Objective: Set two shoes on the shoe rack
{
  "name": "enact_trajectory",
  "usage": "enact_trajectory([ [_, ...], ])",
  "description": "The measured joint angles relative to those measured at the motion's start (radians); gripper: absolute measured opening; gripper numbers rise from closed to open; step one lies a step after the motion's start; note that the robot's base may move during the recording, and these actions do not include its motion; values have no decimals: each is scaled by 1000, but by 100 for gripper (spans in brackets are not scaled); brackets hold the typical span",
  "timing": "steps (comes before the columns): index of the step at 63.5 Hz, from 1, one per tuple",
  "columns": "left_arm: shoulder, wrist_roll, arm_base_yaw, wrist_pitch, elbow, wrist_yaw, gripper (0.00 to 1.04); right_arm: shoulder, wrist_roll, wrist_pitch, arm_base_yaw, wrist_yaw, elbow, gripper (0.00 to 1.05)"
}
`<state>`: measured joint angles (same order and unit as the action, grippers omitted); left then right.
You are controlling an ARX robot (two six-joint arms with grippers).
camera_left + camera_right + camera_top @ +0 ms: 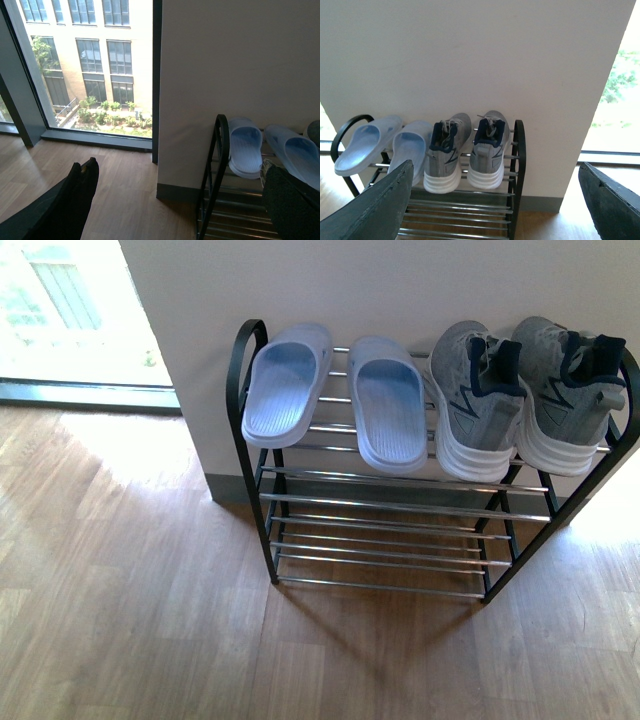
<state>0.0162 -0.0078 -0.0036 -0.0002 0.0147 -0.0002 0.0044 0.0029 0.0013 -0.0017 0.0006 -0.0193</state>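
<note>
Both pincers empty and clear; all four shoes sit on the rack's top tier.

Your right pincer (495,200) hangs spread wide with nothing between its fingers, back from the shoe rack (250,350) and facing it; your left pincer (180,200) is likewise released and empty, off the rack's left end. On the rack's top bars the grey sneakers (478,405) sit side by side at the right end, heels outward, and the light blue slides (385,405) fill the left end, the outer one just beside the black frame loop. The placing looks finished, so judge the step in hand as a check: keep both arms back and avoid nudging the overhanging soles. The wall (400,280) backs the rack, a window (90,65) lies beyond its left end, and the lower tiers stay bare; nothing blocks you.
</note>
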Motion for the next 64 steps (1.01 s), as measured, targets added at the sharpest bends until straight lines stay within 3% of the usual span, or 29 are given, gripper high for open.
enact_trajectory([
  [64,0,0,0,0,0,2,95,0,0,0,0,1,0,96],
])
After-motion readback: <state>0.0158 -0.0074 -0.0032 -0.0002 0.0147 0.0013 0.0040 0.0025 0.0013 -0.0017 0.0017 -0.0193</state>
